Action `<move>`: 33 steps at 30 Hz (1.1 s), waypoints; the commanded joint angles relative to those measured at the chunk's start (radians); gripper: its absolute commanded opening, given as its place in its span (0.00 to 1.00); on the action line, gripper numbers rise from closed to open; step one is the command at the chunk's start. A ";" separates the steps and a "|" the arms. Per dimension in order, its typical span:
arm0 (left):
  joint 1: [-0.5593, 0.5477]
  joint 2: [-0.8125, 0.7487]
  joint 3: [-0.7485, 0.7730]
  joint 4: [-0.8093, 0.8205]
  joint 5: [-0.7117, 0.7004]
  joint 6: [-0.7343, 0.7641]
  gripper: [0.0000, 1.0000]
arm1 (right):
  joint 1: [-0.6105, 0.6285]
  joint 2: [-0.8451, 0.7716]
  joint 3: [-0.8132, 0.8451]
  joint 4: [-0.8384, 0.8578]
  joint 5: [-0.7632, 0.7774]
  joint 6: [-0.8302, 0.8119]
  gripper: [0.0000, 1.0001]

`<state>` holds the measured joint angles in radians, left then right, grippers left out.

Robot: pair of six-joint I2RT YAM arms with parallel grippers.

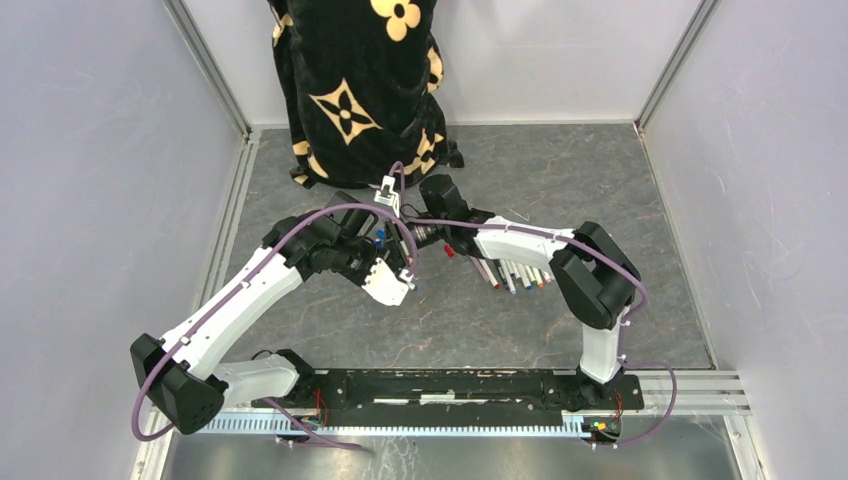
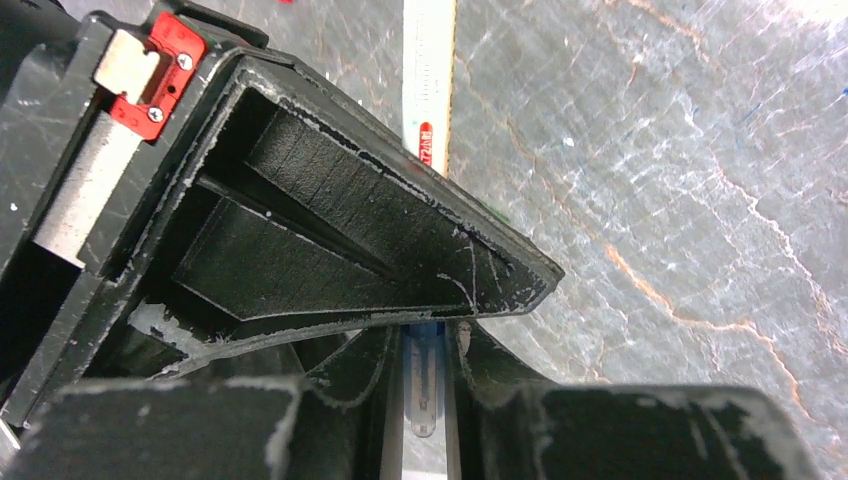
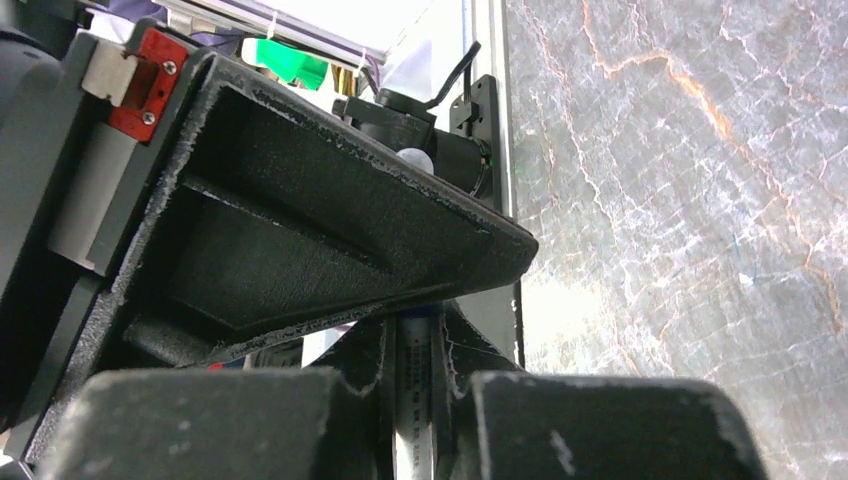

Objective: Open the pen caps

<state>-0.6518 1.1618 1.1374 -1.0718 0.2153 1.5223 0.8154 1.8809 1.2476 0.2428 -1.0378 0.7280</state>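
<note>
Pens (image 1: 515, 272) lie side by side in a loose row on the grey marbled counter (image 1: 560, 170) in the top view, at about 4 o'clock from the counter's middle and just beside the right forearm, their coloured ends pointing toward 5 o'clock. A small red piece (image 1: 449, 251) sits at the row's 10 o'clock end; it is too small to tell whether it is a loose cap. The left pincer (image 1: 378, 243) and the right pincer (image 1: 415, 228) meet close together near the counter's middle, the left arm reaching in from 8 o'clock and the right from 3 o'clock; from above, their grip is hidden. At 11 o'clock hangs a black cloth with tan flower marks. In the left wrist view, the left pincer's fingers (image 2: 400, 250) are pressed onto a white pen barrel (image 2: 424, 395) with a touch of blue where the upper finger crosses it; past that finger the barrel runs on toward 12 o'clock over the counter, bearing a red mark. In the right wrist view, the right pincer is nipped on a pale barrel (image 3: 413, 400) pointing to 12 o'clock, with bare counter at 3 o'clock and a black fitting (image 3: 470, 150) with a cable behind. Whether both pincers pinch one pen I cannot tell.
</note>
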 commanded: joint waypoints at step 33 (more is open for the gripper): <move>-0.094 -0.045 -0.079 0.118 0.114 -0.110 0.80 | -0.040 -0.197 -0.253 0.184 -0.007 0.017 0.00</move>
<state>-0.7338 1.1194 1.0752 -0.9966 0.2890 1.4593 0.7601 1.6371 0.9005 0.3351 -0.9688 0.6968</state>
